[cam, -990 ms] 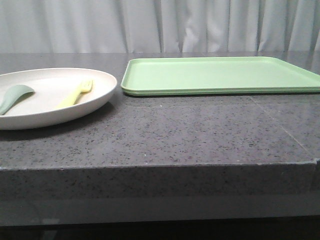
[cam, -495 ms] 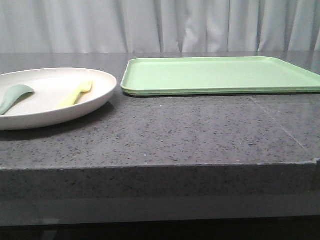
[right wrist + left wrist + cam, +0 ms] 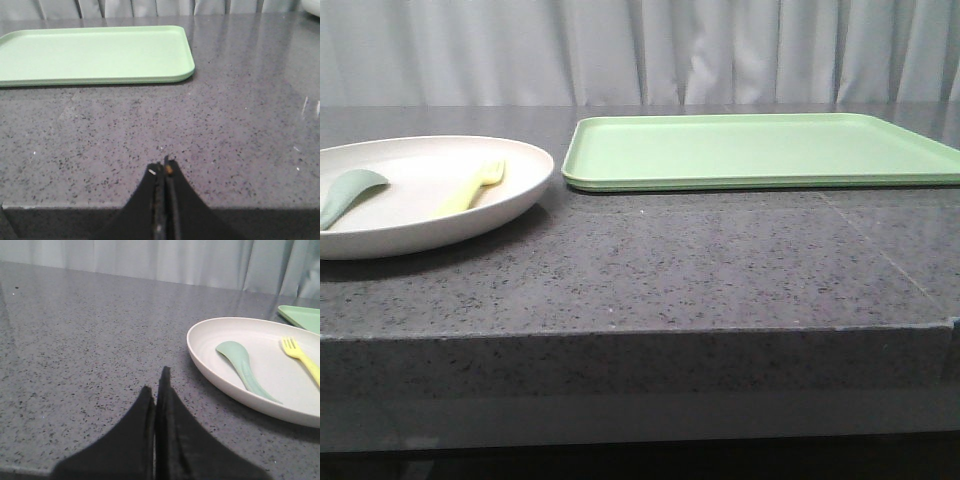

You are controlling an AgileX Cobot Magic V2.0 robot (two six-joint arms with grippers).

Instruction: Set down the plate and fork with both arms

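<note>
The cream plate (image 3: 380, 235) sits on the dark stone table at the left. The pale-yellow fork (image 3: 470, 187) lies inside it, beside a grey-green spoon (image 3: 345, 193). In the left wrist view the plate (image 3: 197, 347), the fork (image 3: 301, 356) and the spoon (image 3: 242, 364) all show. My left gripper (image 3: 156, 382) is shut and empty, low over the table, a short way from the plate's rim. My right gripper (image 3: 164, 167) is shut and empty near the table's front edge, well short of the tray. Neither gripper shows in the front view.
A rectangular light-green tray (image 3: 760, 148) lies flat at the back right, also in the right wrist view (image 3: 95, 52). The table's front edge (image 3: 640, 335) runs across the front view. Grey curtains hang behind the table.
</note>
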